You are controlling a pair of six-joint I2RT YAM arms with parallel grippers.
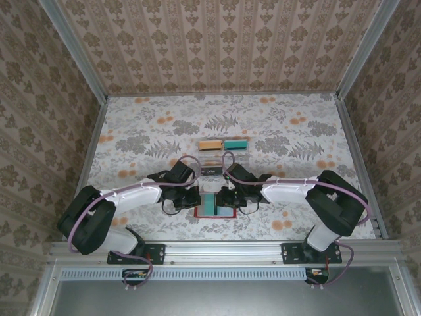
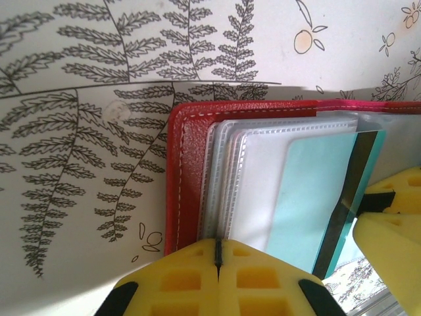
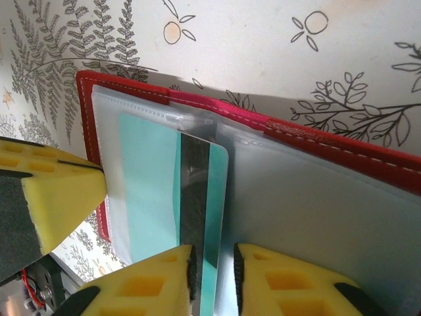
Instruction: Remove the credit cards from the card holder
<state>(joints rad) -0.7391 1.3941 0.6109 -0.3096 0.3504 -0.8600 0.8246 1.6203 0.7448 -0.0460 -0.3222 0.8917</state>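
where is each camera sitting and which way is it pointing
top external: above and behind the robot, looking down on the table; left arm, right arm and bases show.
left wrist: on the left arm, looking down at the card holder; own jaws shut on its edge.
right wrist: on the right arm, looking down at the teal card; own jaws parted around it.
shared: both wrist views show the holder, the card, the other arm's jaws.

The teal card [image 3: 148,184] ends unseen between the right jaws.

L gripper [image 2: 217,255] closed; R gripper [image 3: 212,264] ajar
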